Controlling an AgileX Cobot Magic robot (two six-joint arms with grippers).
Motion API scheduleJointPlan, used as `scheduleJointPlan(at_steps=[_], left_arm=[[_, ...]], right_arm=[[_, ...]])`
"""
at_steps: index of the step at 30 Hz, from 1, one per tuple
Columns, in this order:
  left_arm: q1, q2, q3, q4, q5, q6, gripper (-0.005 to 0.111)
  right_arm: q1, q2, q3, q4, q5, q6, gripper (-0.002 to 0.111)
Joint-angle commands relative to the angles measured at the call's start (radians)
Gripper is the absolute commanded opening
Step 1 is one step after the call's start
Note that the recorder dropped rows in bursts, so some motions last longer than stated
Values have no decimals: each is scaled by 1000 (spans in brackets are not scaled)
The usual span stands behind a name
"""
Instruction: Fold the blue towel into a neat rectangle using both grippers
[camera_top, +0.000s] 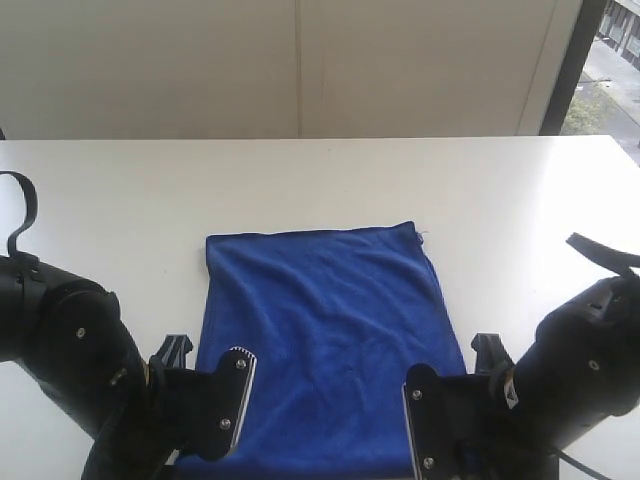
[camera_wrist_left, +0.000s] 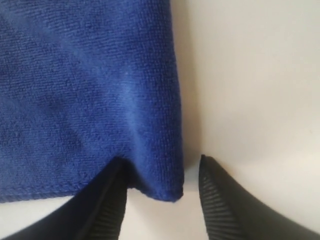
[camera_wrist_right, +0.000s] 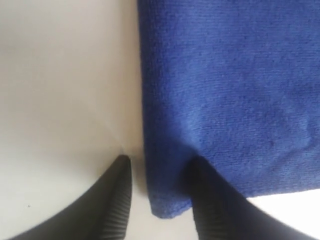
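Two arms, one cloth, white table (camera_top: 120, 200).

Exterior view: the blue towel (camera_top: 330, 330) lies flat at mid-table, toward the near edge, between the arms. It is roughly rectangular. The far hem is a little wavy, shallow ripples cross the surface, and a small loose end sticks out at the far right corner. The left gripper (camera_top: 205, 375) sits at the near left corner and the right gripper (camera_top: 452, 385) at the near right. On each, a silver finger plate (camera_top: 232, 400) with screws stands over the cloth, and the black finger opposite stands outside the side edge. The arms and the frame hide the near hem and both near corners.

Left wrist view: this fills that gap. The towel (camera_wrist_left: 85, 90) shows terry pile and a thin stitched hem along its end. Its corner lies in the gap of the left gripper (camera_wrist_left: 161, 160), between two black ribbed fingers (camera_wrist_left: 97, 215). One finger is over the cloth, the other over bare table just beside the side edge. Jaws are parted, straddling the corner, with nothing pinched. The cloth notches at one fingertip; whether that tip presses it down I cannot tell.

Right wrist view: a mirror case. The towel (camera_wrist_right: 230, 90) has a thick, rounded side edge. The right gripper (camera_wrist_right: 160, 159) straddles the corner the same way, with a gap between the jaws and no grip.
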Motion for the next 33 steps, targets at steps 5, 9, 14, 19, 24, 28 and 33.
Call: scheduleJointPlan(at_steps=[5, 9, 14, 19, 24, 28, 33], left_arm=[[3, 3, 6, -12, 35, -3, 26], [3, 3, 6, -12, 40, -3, 15], [3, 3, 6, 0, 98, -3, 0], [3, 0, 2, 16, 196, -3, 0], [3, -40, 2, 12, 278, -25, 0], [3, -89, 2, 10, 329, -81, 0], [3, -174, 2, -29, 406, -109, 0]], right_arm=[[4, 13, 3, 0, -52, 45, 10], [4, 13, 3, 0, -52, 45, 0], [4, 11, 3, 0, 13, 45, 0], [4, -28, 3, 0, 94, 69, 0], [40, -111, 3, 11, 184, 104, 0], [98, -156, 3, 11, 255, 150, 0], [181, -197, 3, 11, 327, 201, 0]])
